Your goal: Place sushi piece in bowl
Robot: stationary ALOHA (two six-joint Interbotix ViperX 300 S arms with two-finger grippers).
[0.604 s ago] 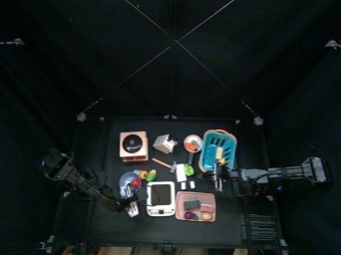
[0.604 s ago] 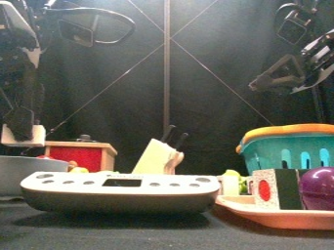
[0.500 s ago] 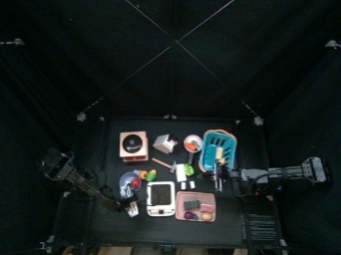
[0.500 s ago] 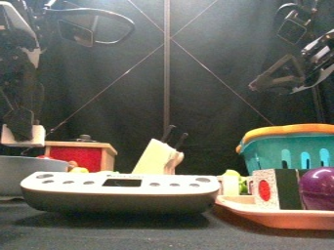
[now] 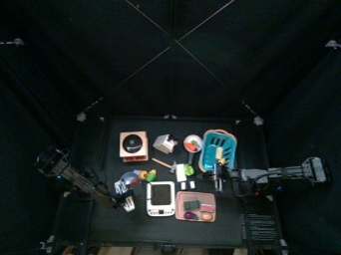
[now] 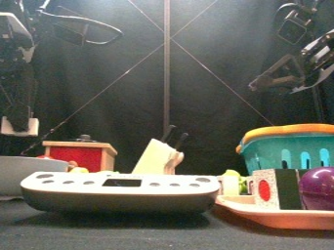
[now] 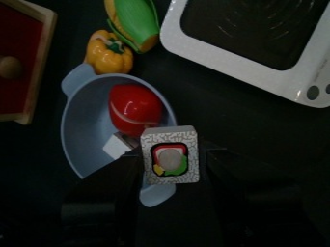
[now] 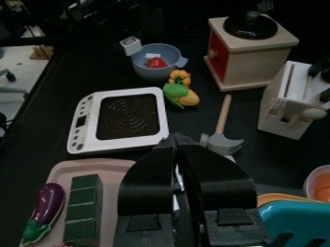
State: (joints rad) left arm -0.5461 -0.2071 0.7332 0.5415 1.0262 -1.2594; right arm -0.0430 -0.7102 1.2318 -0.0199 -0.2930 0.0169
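Observation:
The sushi piece (image 7: 172,157), white with a red and green centre, hangs over the near rim of the light-blue bowl (image 7: 77,135), with my left gripper (image 5: 127,203) shut on it. A red vegetable (image 7: 133,106) lies inside the bowl. In the front view the sushi piece (image 6: 15,124) shows as a white block at the tip of the left arm, above the table at the far left. From the right wrist the bowl (image 8: 157,60) and the sushi piece (image 8: 129,43) sit far off. My right gripper (image 8: 184,154) hovers shut and empty near the pink tray (image 8: 58,178).
A white cooktop (image 5: 162,197) lies beside the bowl, with a yellow pepper (image 7: 110,53) and a green vegetable (image 7: 135,12) between them. A red wooden box (image 5: 134,144), a knife block (image 8: 294,96) and a teal basket (image 6: 294,151) stand further back. The tray holds an eggplant (image 8: 42,207).
The left arm has shifted a little to the left and upward with the sushi piece in it. The right arm has stayed put.

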